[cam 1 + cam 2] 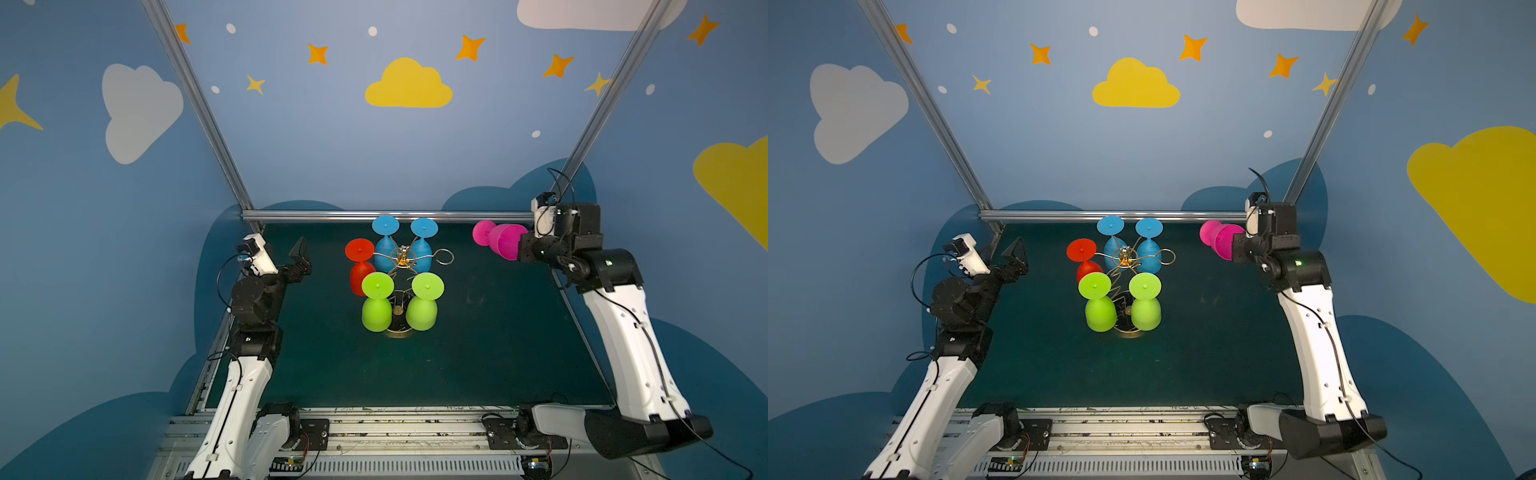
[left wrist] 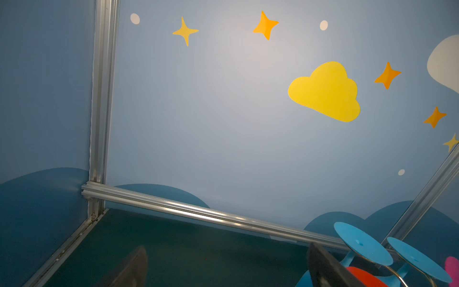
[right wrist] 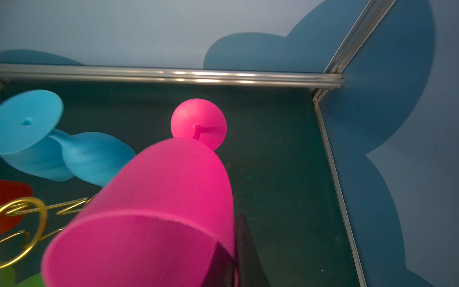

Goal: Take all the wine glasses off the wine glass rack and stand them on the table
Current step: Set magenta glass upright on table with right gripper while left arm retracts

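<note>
Though the pink wine glass [image 1: 498,239] seems light, slick plastic, my right fingers [image 3: 244,248] pinch its rim. My left fingers [image 1: 300,250] gape, empty.

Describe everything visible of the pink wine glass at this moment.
The pink wine glass is opaque, matte, plastic-looking: a rounded bowl, short stem and round flat foot. It is off the wine glass rack, held in the air to that rack's right, lying roughly horizontal with the foot pointing toward the rack. The right gripper is shut on the bowl's rim; nothing else touches it.
</note>
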`<state>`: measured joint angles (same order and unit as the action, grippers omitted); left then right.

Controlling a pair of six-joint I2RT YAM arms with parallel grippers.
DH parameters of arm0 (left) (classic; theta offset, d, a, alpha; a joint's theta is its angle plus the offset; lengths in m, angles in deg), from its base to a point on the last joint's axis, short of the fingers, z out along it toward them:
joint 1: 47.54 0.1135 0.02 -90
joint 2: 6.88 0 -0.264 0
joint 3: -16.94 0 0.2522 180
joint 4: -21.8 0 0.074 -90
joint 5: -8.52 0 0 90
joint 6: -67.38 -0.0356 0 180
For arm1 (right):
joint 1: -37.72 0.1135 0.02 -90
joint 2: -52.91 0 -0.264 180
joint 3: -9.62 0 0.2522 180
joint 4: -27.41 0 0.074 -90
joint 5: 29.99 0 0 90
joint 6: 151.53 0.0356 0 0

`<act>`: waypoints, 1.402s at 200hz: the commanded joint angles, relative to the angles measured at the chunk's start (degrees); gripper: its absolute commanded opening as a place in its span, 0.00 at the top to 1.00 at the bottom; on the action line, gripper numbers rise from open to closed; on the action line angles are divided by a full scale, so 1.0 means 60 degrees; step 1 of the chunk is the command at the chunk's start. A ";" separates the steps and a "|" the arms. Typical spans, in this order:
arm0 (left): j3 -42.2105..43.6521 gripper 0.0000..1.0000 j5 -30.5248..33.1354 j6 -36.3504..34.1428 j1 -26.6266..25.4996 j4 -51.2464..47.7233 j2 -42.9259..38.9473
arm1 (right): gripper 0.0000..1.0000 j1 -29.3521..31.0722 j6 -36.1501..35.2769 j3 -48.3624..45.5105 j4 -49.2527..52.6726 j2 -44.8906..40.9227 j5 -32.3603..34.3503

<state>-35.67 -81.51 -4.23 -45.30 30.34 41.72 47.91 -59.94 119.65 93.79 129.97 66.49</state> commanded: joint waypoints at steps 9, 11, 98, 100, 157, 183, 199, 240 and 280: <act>0.0162 0.01 0.0387 -0.0444 0.0044 0.0078 -0.0433 | 1.00 -0.0011 -0.0206 0.1099 0.0749 0.1497 -0.0121; 0.0180 0.01 0.0408 -0.0443 0.0039 0.0084 -0.0437 | 1.00 -0.0014 -0.0216 0.1190 0.0784 0.1619 -0.0137; 0.0205 0.01 0.0385 -0.0431 0.0046 -0.0084 -0.0541 | 1.00 0.0014 -0.0585 0.5024 0.2669 0.6408 -0.0039; 0.0198 0.01 0.0386 -0.0426 0.0050 -0.0095 -0.0541 | 1.00 0.0018 -0.0579 0.5072 0.2670 0.6468 -0.0043; 0.0181 0.01 0.0401 -0.0344 0.0051 -0.0197 -0.0549 | 1.00 0.0073 -0.0564 0.6134 0.2867 0.7933 -0.0092; 0.0181 0.01 0.0400 -0.0327 0.0049 -0.0211 -0.0534 | 1.00 0.0077 -0.0542 0.6232 0.2888 0.8269 -0.0141; 0.0184 0.01 0.0406 -0.0337 0.0043 -0.0217 -0.0534 | 1.00 0.0073 -0.0502 0.6234 0.2890 0.8359 -0.0185; 0.0184 0.01 0.0416 -0.0290 0.0044 -0.0244 -0.0512 | 0.95 0.0073 -0.0387 0.6243 0.2768 0.8398 -0.0498; 0.0198 0.00 0.0488 -0.0303 0.0046 -0.0259 -0.0512 | 0.79 0.0008 -0.0124 0.6378 0.2510 0.8315 -0.1112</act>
<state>-34.51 -79.24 -5.89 -45.27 28.70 39.14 48.05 -62.17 155.60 109.51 179.87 63.02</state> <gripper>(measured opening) 0.995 0.174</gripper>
